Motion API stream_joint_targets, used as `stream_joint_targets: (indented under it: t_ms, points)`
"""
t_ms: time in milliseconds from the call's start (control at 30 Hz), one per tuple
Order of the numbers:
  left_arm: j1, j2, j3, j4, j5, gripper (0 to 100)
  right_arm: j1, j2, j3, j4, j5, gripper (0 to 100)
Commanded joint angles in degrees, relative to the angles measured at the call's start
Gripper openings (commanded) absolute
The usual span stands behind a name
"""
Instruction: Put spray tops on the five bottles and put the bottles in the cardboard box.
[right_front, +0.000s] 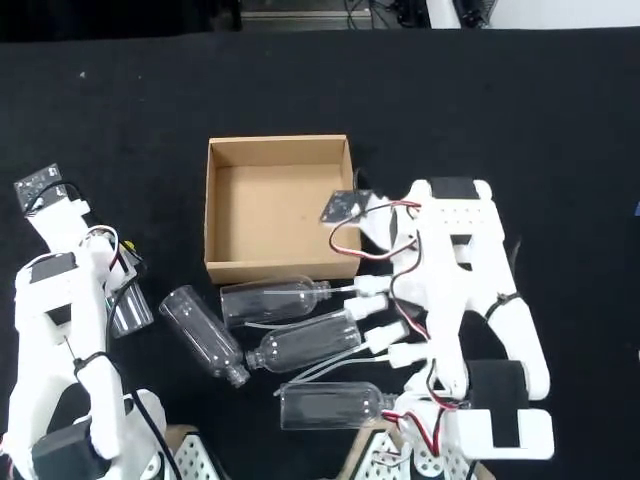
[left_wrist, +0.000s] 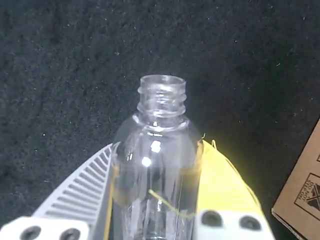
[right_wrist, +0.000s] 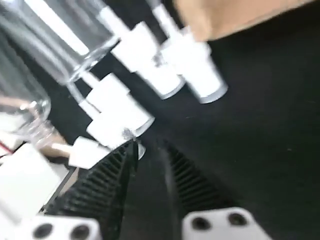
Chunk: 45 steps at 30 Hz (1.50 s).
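Note:
My left gripper (left_wrist: 158, 147) is shut on a clear bottle (left_wrist: 160, 125) with a bare open neck; from above this bottle (right_front: 130, 310) is at the left of the mat. Three more clear bottles (right_front: 275, 298) (right_front: 205, 335) (right_front: 305, 345) lie below the cardboard box (right_front: 212, 200), and another (right_front: 330, 405) lies nearer the front edge. Several white spray tops (right_front: 385, 335) lie in a row by their necks. My right gripper (right_wrist: 150, 147) is open a little with nothing between its fingers. It is low over the mat, and one finger is right beside a spray top (right_wrist: 120, 117).
The open box holds nothing that I can see, and its corner (left_wrist: 300, 200) is near the held bottle. A black mat (right_front: 500, 110) covers the table. Red and white cables (right_front: 400, 290) of the right arm hang over the spray tops.

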Motion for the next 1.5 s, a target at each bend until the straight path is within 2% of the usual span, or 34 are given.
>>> stream_joint_targets:
  t_ms: [0,133,233,367,600,833,1033,1167,1300,1400,1467]
  points:
    - [0.22,-0.35,-0.04,-0.88,0.09,3,-1.41,-7.08,2.59,1.58,6.51,20.1]
    - [0.13,-0.35,-0.04,-0.88,0.09,3,-1.85,-11.91,9.80,1.58,20.66,20.4]
    - [0.13,-0.26,-0.04,-0.88,0.09,3,-1.67,-13.67,14.64,-1.14,25.76,19.1]
    - [0.13,-0.26,-0.04,-0.88,0.09,3,-1.32,-13.76,20.09,-8.18,26.02,14.5]
    - [0.13,-0.26,-0.04,-0.88,0.09,3,0.53,-13.76,22.73,-9.49,26.02,14.1]
    - [0.13,-0.26,-0.04,-0.88,0.09,3,13.10,-14.20,18.07,-9.23,26.20,14.1]
    - [0.40,-0.26,-0.04,-0.88,0.09,3,22.07,-14.20,12.35,-4.57,26.20,13.8]
    - [0.40,-0.26,-0.04,-0.97,0.09,3,21.54,-14.20,12.18,-0.79,26.73,13.8]
    - [0.40,-0.26,-0.04,-0.97,0.09,3,18.02,-14.20,15.08,1.41,35.25,13.8]
    - [0.13,-0.26,-0.04,-0.97,0.09,3,16.70,-13.85,18.59,-1.41,41.14,14.1]
    - [0.13,-0.26,-0.04,-0.97,0.09,3,15.12,-13.76,20.79,-5.10,39.56,14.1]
